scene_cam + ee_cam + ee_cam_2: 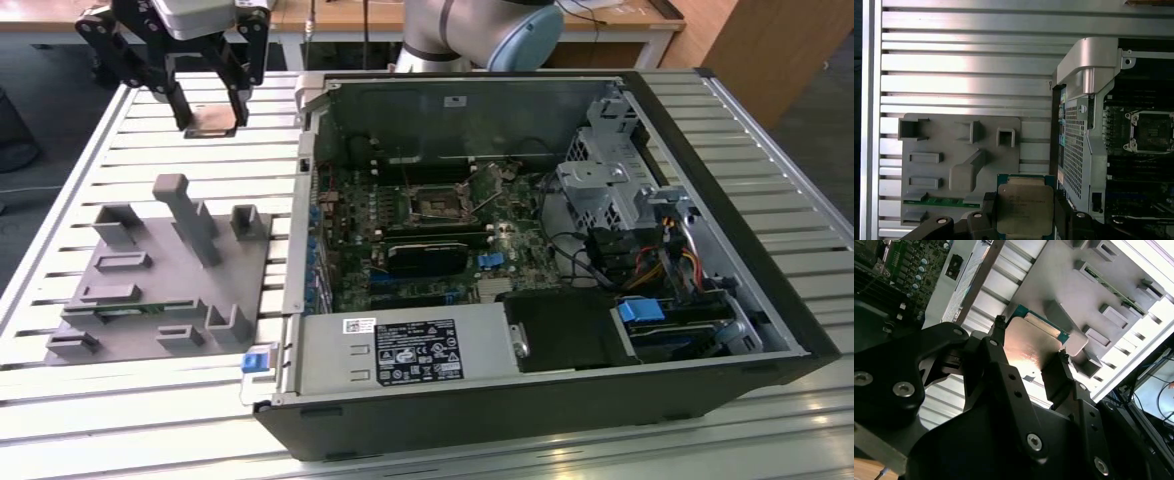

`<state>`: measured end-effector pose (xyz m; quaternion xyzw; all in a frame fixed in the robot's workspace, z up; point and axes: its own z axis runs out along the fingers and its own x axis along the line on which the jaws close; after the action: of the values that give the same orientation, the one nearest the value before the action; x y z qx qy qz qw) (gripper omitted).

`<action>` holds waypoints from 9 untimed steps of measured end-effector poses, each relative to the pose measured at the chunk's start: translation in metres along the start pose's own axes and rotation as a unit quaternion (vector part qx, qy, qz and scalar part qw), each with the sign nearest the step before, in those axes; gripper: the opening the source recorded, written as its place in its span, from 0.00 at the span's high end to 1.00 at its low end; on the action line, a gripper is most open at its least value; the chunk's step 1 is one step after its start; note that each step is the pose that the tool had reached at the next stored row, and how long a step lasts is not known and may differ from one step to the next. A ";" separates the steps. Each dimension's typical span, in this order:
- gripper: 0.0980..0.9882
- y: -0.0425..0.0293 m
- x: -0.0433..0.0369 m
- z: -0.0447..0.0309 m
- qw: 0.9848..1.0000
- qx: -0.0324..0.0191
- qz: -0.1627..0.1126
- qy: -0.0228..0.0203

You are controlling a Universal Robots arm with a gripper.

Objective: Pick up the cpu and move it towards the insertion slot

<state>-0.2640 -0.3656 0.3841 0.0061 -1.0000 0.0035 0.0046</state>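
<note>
Fingers [989, 210] clamped on the cpu [1024, 209] edges, chip apparently level, metal lid up, insertion slot [1152, 131] well apart

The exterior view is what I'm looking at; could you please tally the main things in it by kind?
Robot hand, shut on the cpu: 1
Cpu, held above the slatted table: 1
Grey fixture tray: 1
Open computer case: 1
Insertion slot on the green board: 1
Total: 5
</note>
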 end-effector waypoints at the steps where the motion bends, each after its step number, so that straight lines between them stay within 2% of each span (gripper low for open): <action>1: 0.50 0.0000 -0.0003 0.0000 1.000 0.000 0.000 0.000; 9: 0.50 0.0000 -0.0032 0.0000 1.000 0.000 0.000 0.000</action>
<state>-0.2608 -0.3656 0.3841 0.0062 -1.0000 0.0035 0.0046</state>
